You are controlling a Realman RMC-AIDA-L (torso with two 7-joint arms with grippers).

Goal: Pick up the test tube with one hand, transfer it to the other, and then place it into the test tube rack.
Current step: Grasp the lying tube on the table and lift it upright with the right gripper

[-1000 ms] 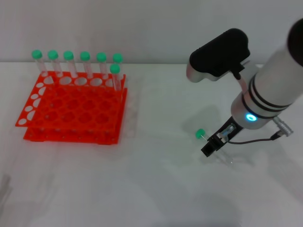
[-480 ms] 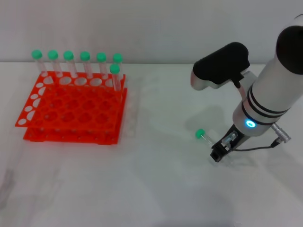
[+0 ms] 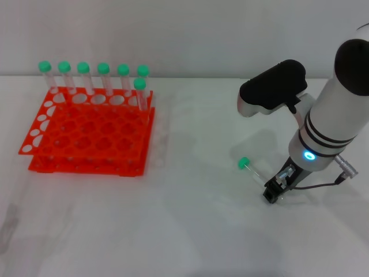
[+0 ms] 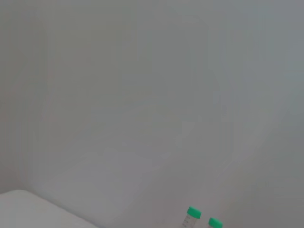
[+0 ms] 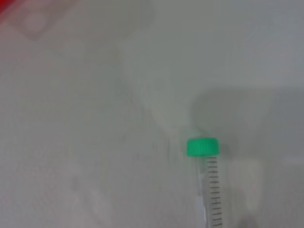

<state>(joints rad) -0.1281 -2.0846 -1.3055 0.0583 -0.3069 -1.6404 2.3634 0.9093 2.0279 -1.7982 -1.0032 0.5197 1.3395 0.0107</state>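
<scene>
The test tube (image 3: 250, 168) lies on the white table, right of centre, with its green cap (image 3: 244, 163) pointing toward the rack. It also shows in the right wrist view (image 5: 209, 185), flat on the table. My right gripper (image 3: 271, 193), on the white arm with the blue ring, is low over the table at the tube's round end. I cannot see whether it touches the tube. The orange-red test tube rack (image 3: 92, 166) stands at the left. My left gripper is out of view.
Several green-capped tubes (image 3: 104, 78) stand upright in the rack's back rows. Two of their caps show in the left wrist view (image 4: 192, 212). A corner of the rack (image 5: 12, 4) shows in the right wrist view. A black and grey arm housing (image 3: 274, 86) hangs above the tube.
My right gripper has slid right and toward the table's front, along the tube's body away from the cap. The tube's cap has stayed in place.
</scene>
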